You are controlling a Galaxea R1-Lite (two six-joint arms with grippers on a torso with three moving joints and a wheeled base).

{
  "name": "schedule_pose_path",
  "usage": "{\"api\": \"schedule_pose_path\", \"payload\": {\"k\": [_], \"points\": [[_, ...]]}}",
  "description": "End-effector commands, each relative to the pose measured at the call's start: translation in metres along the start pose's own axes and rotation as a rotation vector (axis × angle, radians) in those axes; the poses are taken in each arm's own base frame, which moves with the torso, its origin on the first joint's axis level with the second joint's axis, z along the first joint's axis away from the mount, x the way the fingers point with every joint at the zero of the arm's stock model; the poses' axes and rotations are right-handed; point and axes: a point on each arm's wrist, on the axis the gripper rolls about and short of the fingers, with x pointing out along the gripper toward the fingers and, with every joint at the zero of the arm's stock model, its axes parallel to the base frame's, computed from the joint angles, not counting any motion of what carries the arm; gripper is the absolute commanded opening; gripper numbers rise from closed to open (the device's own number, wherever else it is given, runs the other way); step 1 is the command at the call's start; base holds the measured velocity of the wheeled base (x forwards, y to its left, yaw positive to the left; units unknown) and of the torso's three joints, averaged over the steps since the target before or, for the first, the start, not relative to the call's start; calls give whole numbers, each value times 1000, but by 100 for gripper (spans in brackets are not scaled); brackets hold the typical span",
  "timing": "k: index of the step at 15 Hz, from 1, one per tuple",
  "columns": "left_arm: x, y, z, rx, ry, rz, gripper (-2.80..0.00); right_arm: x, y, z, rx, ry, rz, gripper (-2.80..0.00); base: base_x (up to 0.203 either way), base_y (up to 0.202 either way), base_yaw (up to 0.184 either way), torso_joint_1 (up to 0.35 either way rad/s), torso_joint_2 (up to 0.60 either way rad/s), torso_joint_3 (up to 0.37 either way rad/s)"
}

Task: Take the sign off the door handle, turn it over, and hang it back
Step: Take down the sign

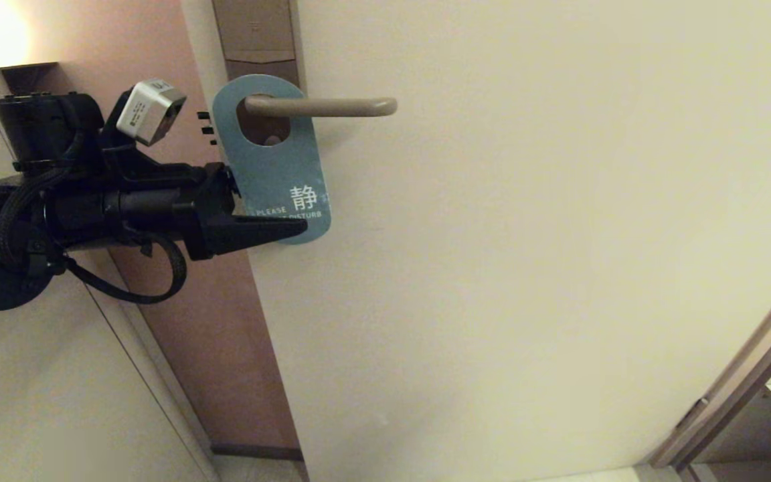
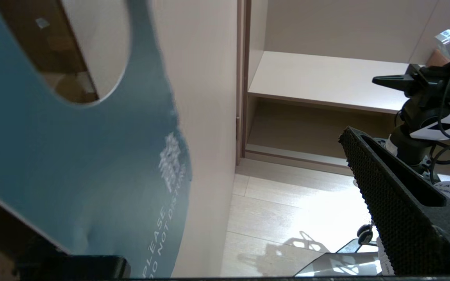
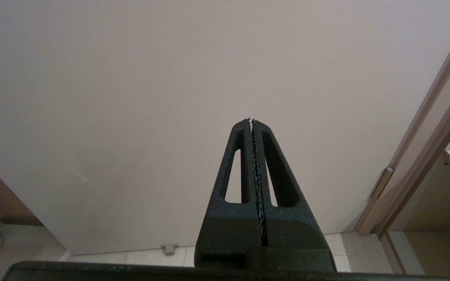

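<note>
At the door's edge, the left gripper [image 1: 292,224] reaches in level with its fingers spread wide, set astride the lower end of the sign [image 1: 272,161], ready to pinch it. The sign hangs blue side out on the handle [image 1: 322,106], the lever threading its oval hole. The right gripper [image 3: 251,121], pressed together and empty, idles facing the door.

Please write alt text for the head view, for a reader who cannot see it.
A blue "do not disturb" sign hangs on the door handle of a cream door. The open left gripper reaches in from the left, level with the sign's lower edge.
</note>
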Motion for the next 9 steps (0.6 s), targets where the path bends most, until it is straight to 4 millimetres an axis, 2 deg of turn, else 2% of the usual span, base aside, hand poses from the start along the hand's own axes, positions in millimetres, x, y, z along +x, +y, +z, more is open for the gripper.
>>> {"api": "schedule_pose_path", "payload": {"k": [1, 7, 8, 9], "points": [[-1, -4, 5, 18, -7, -6, 0, 0, 0, 0, 0, 1, 0, -280, 0, 0, 0, 0, 0, 0], [-3, -5, 5, 26, -7, -5, 0, 0, 0, 0, 0, 1, 0, -280, 0, 0, 0, 0, 0, 0], [-3, -5, 4, 24, -6, -3, -280, 0, 0, 0, 0, 1, 0, -280, 0, 0, 0, 0, 0, 0], [-4, -5, 4, 21, -6, -2, -280, 0, 0, 0, 0, 1, 0, -280, 0, 0, 0, 0, 0, 0]]}}
